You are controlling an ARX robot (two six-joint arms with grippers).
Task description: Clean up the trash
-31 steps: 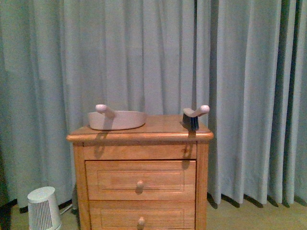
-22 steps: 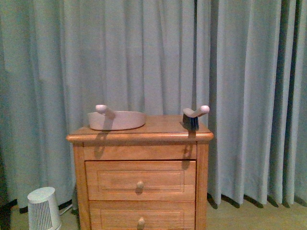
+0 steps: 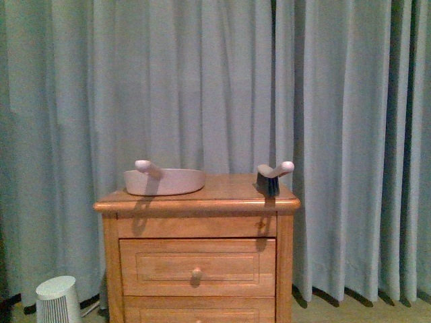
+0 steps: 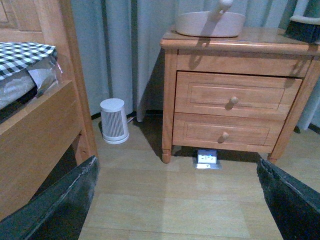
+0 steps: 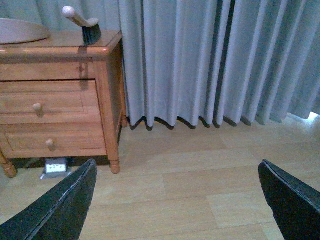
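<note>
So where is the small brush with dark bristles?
The brush stands on the wooden nightstand's right end in the front view, right of the beige dustpan.

So the wooden nightstand (image 3: 229, 188) has just two things on its top: a beige dustpan (image 3: 168, 182) toward the left side, handle sticking up, and a small brush (image 3: 271, 180) standing on its bristles near the right edge, well apart.

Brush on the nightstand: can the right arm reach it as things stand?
Probably yes. The brush sits rightmost on the nightstand, nothing beside it, bare floor between it and the open right gripper; the arm would have to rise.
</note>
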